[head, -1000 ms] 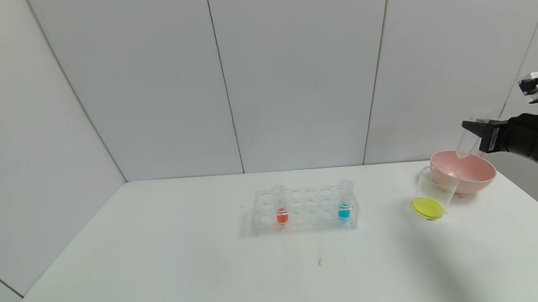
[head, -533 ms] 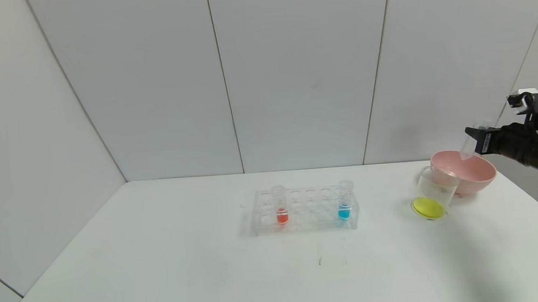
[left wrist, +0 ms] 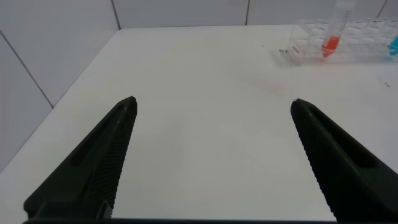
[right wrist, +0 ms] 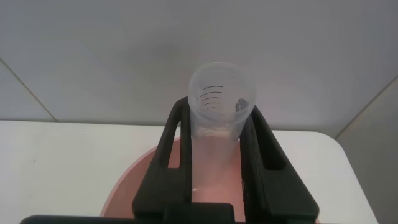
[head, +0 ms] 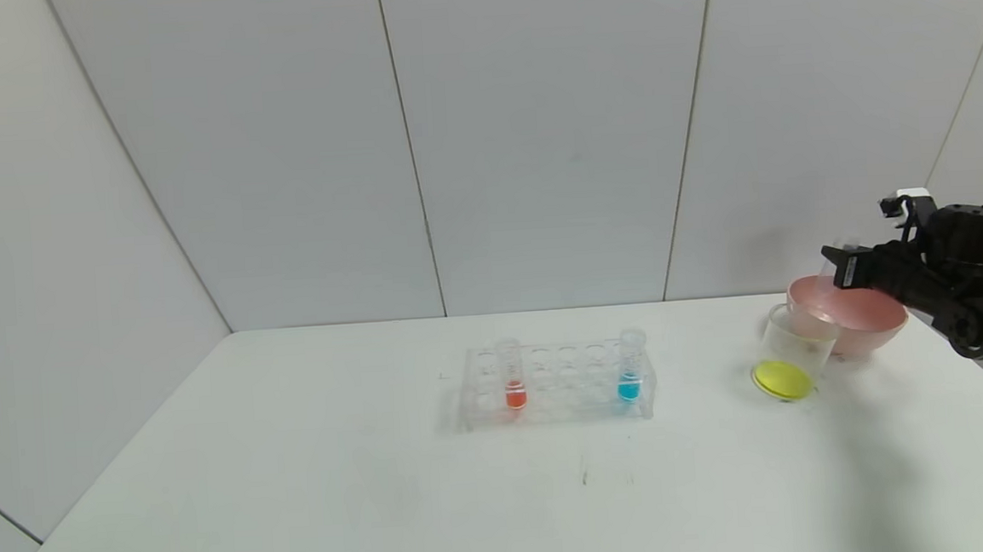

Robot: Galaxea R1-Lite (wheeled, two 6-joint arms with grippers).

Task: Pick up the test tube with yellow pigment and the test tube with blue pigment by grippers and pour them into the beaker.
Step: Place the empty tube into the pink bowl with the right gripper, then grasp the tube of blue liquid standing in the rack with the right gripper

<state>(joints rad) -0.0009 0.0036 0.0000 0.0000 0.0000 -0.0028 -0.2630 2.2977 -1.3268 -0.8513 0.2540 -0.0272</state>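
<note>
The right hand (head: pixel 841 270) hung over the pink bowl (head: pixel 874 321) at the far right of the bench (head: pixel 301 509), its two fingers pinching a clear tube (right wrist: pixel 219 118). In the right wrist view this tube looked empty, mouth toward the camera, w/ the bowl under it. The beaker (head: pixel 791 356) stood just beside the bowl, on its near-left side, w/ a yellow layer at its bottom. So I judged the held tube was the test tube with yellow pigment, already poured out, and the step in hand was to put the empty tube into the bowl.

The test tube with blue pigment (head: pixel 630 370) stood upright at the right end of the rack (head: pixel 558 387), mid-bench, well apart from the beaker. A tube w/ red-orange liquid (head: pixel 512 377) stood near the rack's left end; it is not part of the task.

The left hand (left wrist: pixel 211 155) was low over the bench's left part, fingers spread wide, holding nothing; rack visible far ahead of it.

Next move, as I judge: the right hand must lower a bit, release the tube inside the bowl, then one hand goes to the blue tube, grips it near the top and lifts straight up out of the rack.
</note>
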